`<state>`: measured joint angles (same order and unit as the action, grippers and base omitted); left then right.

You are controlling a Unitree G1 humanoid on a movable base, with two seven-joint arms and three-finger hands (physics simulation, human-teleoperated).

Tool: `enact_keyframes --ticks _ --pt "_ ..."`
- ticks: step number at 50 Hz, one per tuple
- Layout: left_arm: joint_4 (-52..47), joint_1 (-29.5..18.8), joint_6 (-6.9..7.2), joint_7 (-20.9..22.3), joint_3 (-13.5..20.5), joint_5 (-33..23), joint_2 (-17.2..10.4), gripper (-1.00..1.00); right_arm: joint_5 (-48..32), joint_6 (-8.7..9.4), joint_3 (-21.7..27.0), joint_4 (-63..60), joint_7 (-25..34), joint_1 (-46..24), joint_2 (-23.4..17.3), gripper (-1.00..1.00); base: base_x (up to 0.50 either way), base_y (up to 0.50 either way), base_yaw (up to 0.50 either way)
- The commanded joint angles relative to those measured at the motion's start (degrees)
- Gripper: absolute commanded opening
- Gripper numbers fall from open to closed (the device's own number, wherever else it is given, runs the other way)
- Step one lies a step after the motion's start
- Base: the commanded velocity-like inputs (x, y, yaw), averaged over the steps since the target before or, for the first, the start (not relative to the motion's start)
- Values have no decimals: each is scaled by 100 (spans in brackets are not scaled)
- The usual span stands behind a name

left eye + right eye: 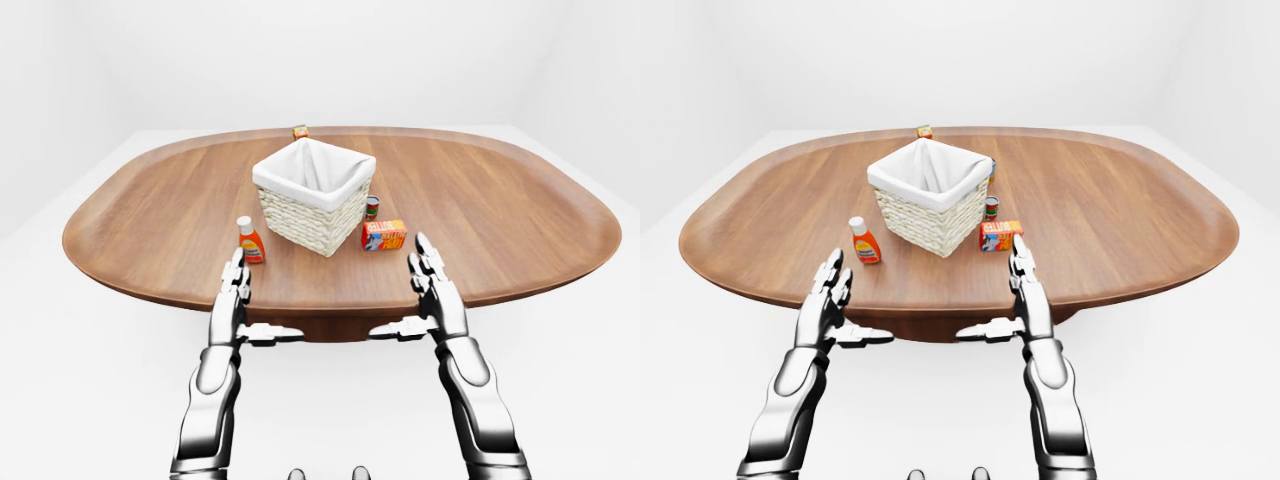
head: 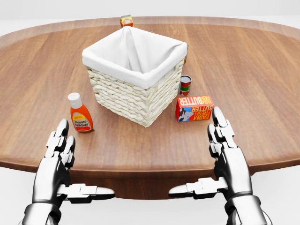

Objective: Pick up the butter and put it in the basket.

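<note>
You have both robot hands held out over the near edge of the worktop (image 2: 262, 70), palms facing each other, fingers straight and thumbs pointing inward, so neither has hold of anything. The right robot hand (image 2: 224, 154) sits nearest the job: its fingertips (image 2: 218, 115) reach just short of the butter box (image 2: 194, 108), which lies on its long side on the wood just right of the wicker basket (image 2: 136, 98). That spacing reads as a lined-up approach, the hand spread wide enough to take the box from its near side, but no contact is made yet. The left robot hand (image 2: 57, 164) hangs at the same height, near the ketchup bottle (image 2: 79, 113), and seems simply parked out of the way. The basket stands corner-on to you, its white cloth liner (image 2: 126, 51) folded over the rim and the inside bare as far as you can see, so a short lift leftward should do. A small tin (image 2: 185, 85) stands close behind the butter, and a little carton (image 2: 126, 20) sits at the far edge; mind the tin when you close. The worktop is a broad oval of brown wood grain, set in a plain white room with a pale floor (image 1: 60, 400).
</note>
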<state>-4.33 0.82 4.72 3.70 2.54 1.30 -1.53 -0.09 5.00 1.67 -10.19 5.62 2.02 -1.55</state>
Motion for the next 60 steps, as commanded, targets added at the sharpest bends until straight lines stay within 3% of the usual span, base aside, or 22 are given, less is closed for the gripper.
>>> enact_keyframes --ticks 1,13,20,29,36,47,60 --pt "-780 17 28 91 102 -25 -57 100 -164 0 35 -709 224 -238 -73 100 0 0 0" --pt "-1614 -489 28 190 350 103 -212 100 -64 0 237 -802 488 -893 -229 100 0 0 0" --pt "-1575 -1213 28 167 530 291 -405 100 34 0 449 -545 531 -1622 -445 100 0 0 0" --pt "-905 -2305 28 103 683 604 -757 100 93 0 527 53 518 -2509 -738 100 0 0 0" --pt "-52 -3020 28 20 611 669 -920 100 142 0 591 812 463 -3375 -972 100 0 0 0" --pt "340 -3400 28 -2 633 746 -1020 100 353 0 717 887 484 -3630 -1158 100 0 0 0" --pt "364 -3373 28 -31 659 840 -1068 100 320 0 688 648 562 -3423 -1190 100 48 0 0"
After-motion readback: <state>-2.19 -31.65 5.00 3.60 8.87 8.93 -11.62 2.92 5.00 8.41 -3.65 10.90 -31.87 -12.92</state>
